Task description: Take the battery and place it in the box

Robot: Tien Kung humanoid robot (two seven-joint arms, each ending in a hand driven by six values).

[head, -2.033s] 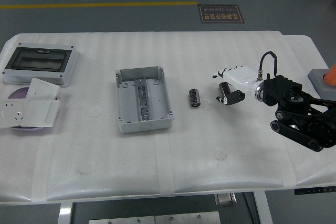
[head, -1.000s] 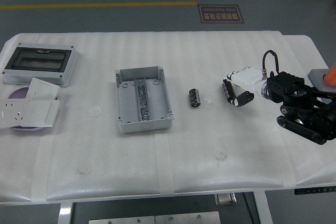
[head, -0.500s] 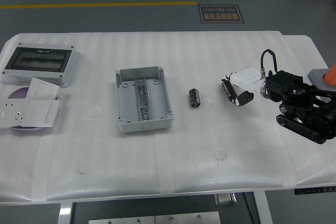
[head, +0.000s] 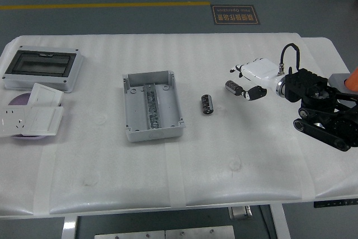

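Note:
A small dark cylindrical battery (head: pixel 207 104) lies on the white table (head: pixel 179 166), just right of the open grey box (head: pixel 152 106). The box is lidless, with a metal rail along its floor. My right hand (head: pixel 241 84), white-backed with dark fingers, comes in from the right and hovers to the right of the battery, a short gap apart. Its fingers are spread and hold a second battery. The black right arm (head: pixel 321 107) trails off to the right edge. No left arm shows.
A grey enclosure with a dark window lid (head: pixel 42 68) sits at the far left. Below it lie white socket plates (head: pixel 31 113) on a purple disc. An orange object (head: pixel 352 79) shows at the right edge.
My right hand drew back to the right, then swung left again toward the battery while its fingers spread out. The battery and box have not moved.

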